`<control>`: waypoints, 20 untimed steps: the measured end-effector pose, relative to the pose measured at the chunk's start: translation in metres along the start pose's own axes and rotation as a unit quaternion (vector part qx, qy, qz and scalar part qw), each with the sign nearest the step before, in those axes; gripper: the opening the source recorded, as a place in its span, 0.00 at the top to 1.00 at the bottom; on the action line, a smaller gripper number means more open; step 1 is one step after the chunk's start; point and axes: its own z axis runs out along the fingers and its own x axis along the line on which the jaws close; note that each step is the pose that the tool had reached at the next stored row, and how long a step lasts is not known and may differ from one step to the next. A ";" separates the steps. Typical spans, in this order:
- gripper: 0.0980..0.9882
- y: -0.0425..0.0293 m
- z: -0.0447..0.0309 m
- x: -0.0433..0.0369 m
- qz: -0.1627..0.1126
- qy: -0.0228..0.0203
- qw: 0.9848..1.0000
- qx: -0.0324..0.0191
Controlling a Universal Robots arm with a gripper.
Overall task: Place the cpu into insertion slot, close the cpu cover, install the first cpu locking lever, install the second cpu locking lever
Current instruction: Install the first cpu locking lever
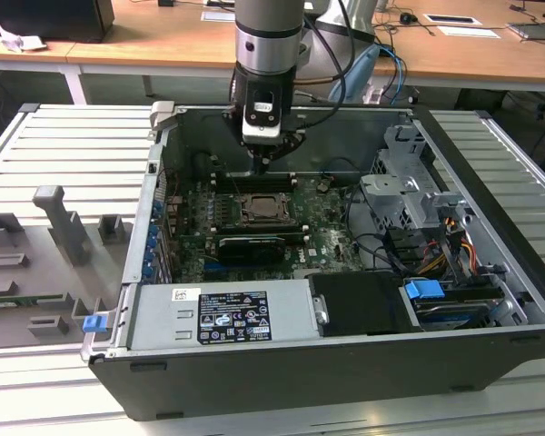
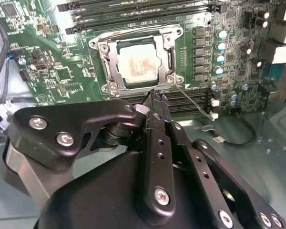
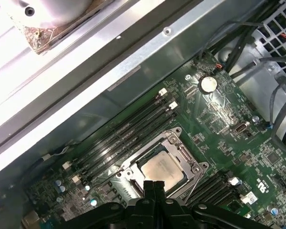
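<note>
The black jaws are pressed together with nothing visible between them, their tips in the air well above the cpu cover [image 2: 110,67], a thin silvery-grey metal frame lying closed and flat on the socket. Below the tips the cpu [image 2: 137,64] sits in the frame's opening. It is a flat square with no long axis, its dull beige metal top facing up and its edges parallel to the dark memory slots [image 2: 133,12] beyond. A thin silvery rod [image 2: 194,101] slants off the socket's corner across the green motherboard [image 2: 52,71]. Farther off stands the grey case wall [image 3: 114,107].
</note>
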 end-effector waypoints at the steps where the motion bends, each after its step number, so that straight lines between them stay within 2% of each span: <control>1: 0.99 0.0000 0.0000 0.0000 -0.006 0.000 1.000 0.000; 9: 0.99 0.0000 0.0000 0.0000 -0.043 0.003 0.999 0.001; 12: 0.99 0.0000 0.0000 0.0000 -0.058 0.004 0.998 0.002; 14: 0.99 0.0000 0.0000 0.0000 -0.074 0.005 0.997 0.002; 16: 0.99 0.0000 0.0000 0.0000 -0.096 0.006 0.995 0.003; 18: 0.99 0.0000 0.0001 0.0000 -0.131 0.008 0.991 0.004; 20: 0.99 0.0000 0.0001 0.0000 -0.149 0.009 0.989 0.005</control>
